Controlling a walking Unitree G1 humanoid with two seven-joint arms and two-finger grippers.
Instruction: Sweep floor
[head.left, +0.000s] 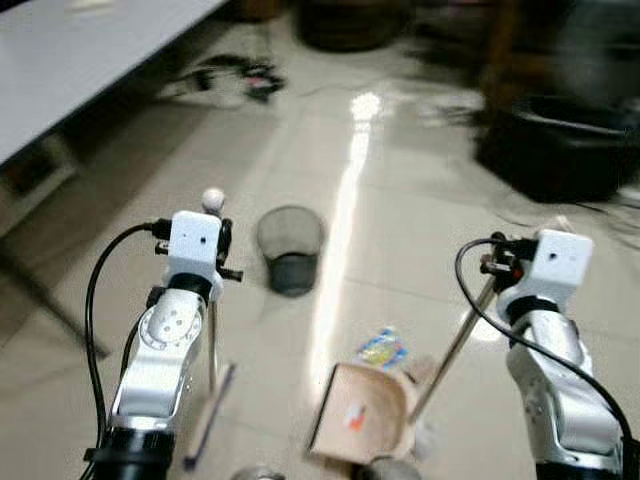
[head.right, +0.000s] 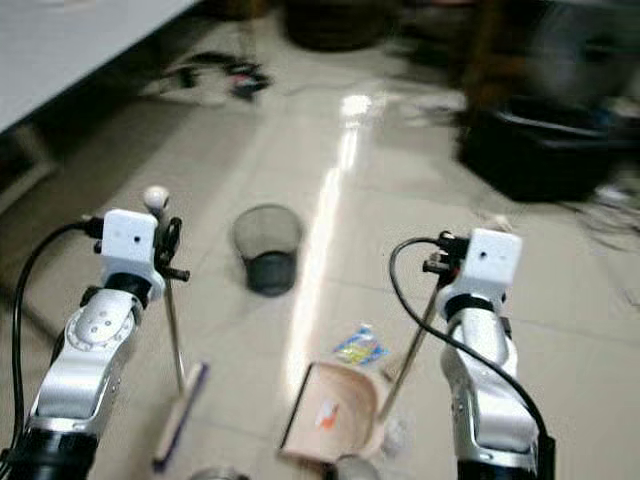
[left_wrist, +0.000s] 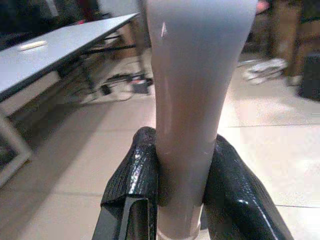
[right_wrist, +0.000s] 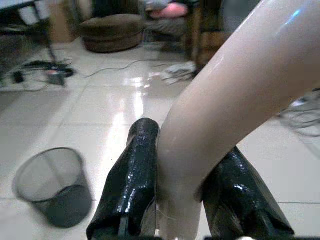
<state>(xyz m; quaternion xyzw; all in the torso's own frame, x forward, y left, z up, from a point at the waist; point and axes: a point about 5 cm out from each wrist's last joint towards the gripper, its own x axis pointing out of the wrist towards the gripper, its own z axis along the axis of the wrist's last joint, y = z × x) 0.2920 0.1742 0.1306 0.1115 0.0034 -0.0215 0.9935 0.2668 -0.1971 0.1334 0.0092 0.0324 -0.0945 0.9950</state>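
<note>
Left end effector (left_wrist: 180, 200) grips broom (head.right: 178, 400) — right (right_wrist: 182, 200) grips dustpan (head.left: 365, 410).

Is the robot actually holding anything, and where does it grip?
Left gripper clamps the broom by its handle top; right gripper clamps the dustpan by its handle top.

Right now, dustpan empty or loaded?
Empty: the dustpan has one small orange sticker; a blue-yellow wrapper lies on the floor just beyond it.
</note>
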